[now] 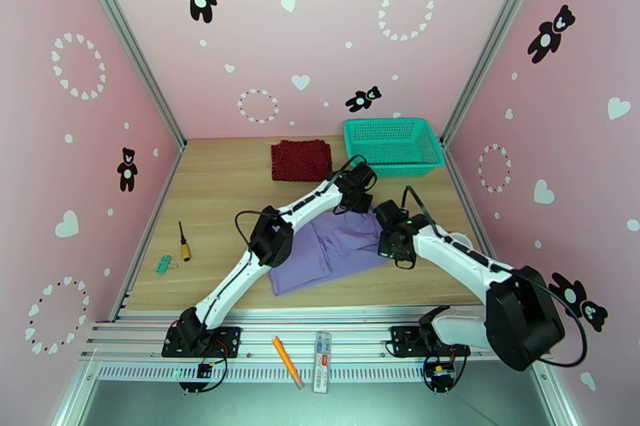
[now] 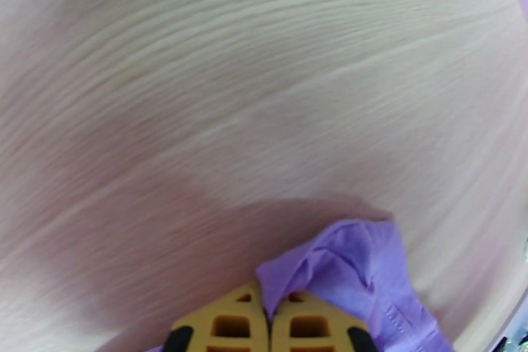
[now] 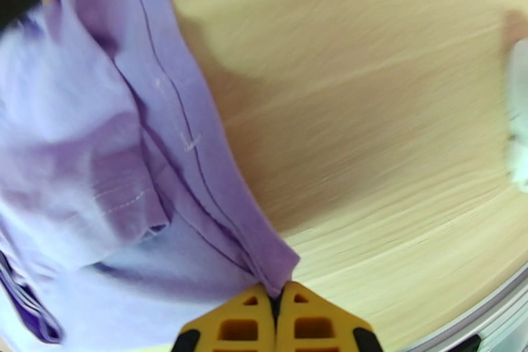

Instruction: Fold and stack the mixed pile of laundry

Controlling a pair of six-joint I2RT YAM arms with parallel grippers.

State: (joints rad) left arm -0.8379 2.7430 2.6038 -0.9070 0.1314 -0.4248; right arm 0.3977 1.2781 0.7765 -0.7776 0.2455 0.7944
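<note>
The lavender-purple T-shirt (image 1: pixel 332 252) lies partly folded on the wooden table (image 1: pixel 216 188) between the arms. My left gripper (image 1: pixel 359 202) is at its far edge, and the left wrist view shows its yellow fingers (image 2: pixel 228 327) shut on a bunched corner of the T-shirt (image 2: pixel 350 267). My right gripper (image 1: pixel 394 244) is at the shirt's right edge; its yellow fingers (image 3: pixel 237 327) are shut on a corner of the T-shirt (image 3: pixel 132 168). The dark red dotted cloth (image 1: pixel 301 159) lies folded at the back of the table.
A teal mesh basket (image 1: pixel 394 146) stands at the back right. A small screwdriver (image 1: pixel 184 243) and a green clip (image 1: pixel 163 264) lie near the left edge. A pencil (image 1: pixel 286 360) and a flat pack (image 1: pixel 322 361) rest on the front rail.
</note>
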